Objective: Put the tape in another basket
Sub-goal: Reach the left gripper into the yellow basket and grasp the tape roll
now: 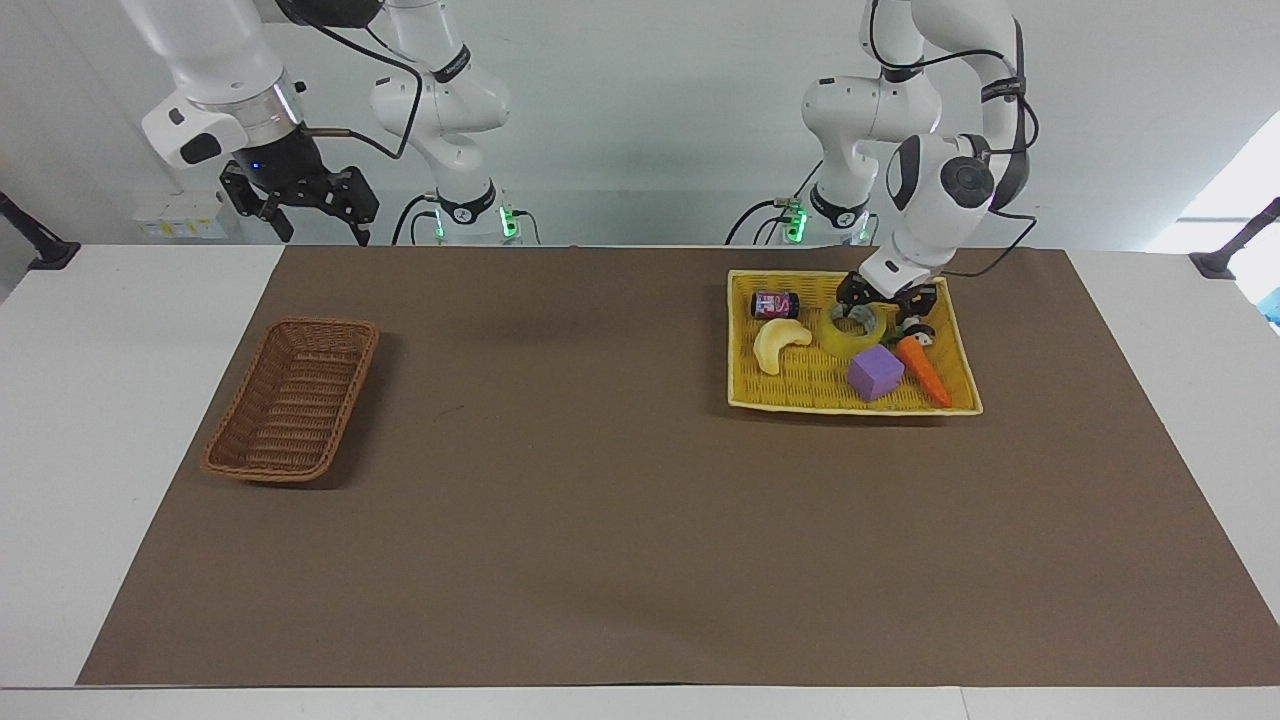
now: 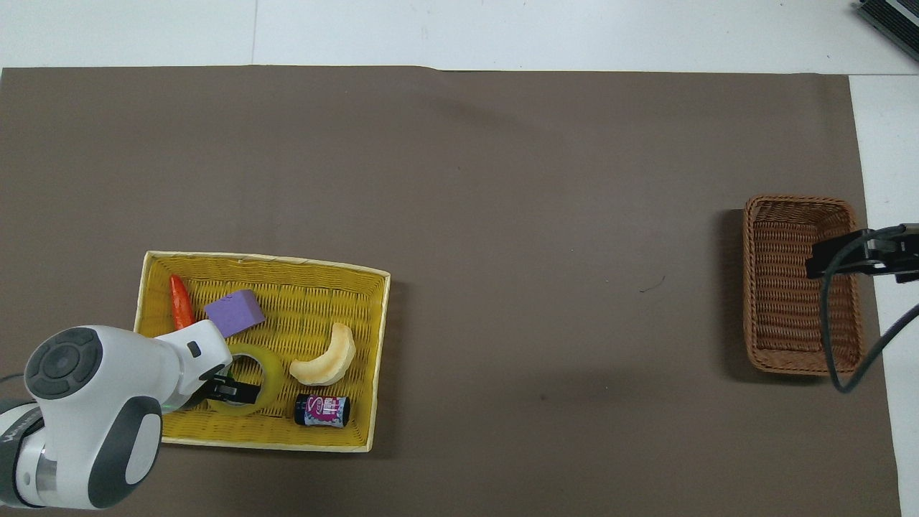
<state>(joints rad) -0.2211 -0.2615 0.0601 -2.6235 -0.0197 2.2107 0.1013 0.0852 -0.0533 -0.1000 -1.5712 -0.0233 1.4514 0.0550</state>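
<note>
My left gripper (image 1: 884,312) is hanging low over the tape (image 1: 856,333), its fingers standing apart and clamped on nothing; one fingertip is dipping toward the roll's open core and the other is standing at the roll's outer wall on the side toward my left arm's end of the table. I cannot tell whether either tip is touching the roll. From overhead, my left gripper (image 2: 231,390) and wrist are covering the part of the tape (image 2: 267,368) toward my left arm's end.

The tape is lying flat in the yellow tray (image 1: 745,350), in the half of the tray nearer to me. Just beside it, toward my left arm's end, a small panda figure (image 1: 918,331) is lying with the orange carrot (image 1: 925,372) next to it. The purple block (image 1: 875,373) is sitting farther from me than the tape. The pale banana toy (image 1: 778,342) is resting beside the tape toward the table's middle, and a small dark can (image 1: 775,304) is lying near it, close to the tray's rim.

The brown basket (image 1: 292,398) is sitting well apart, toward my right arm's end of the brown mat (image 1: 600,500). My right gripper (image 1: 312,205) is waiting up in the air with its fingers apart, holding nothing; overhead it is showing over that basket's outer rim.
</note>
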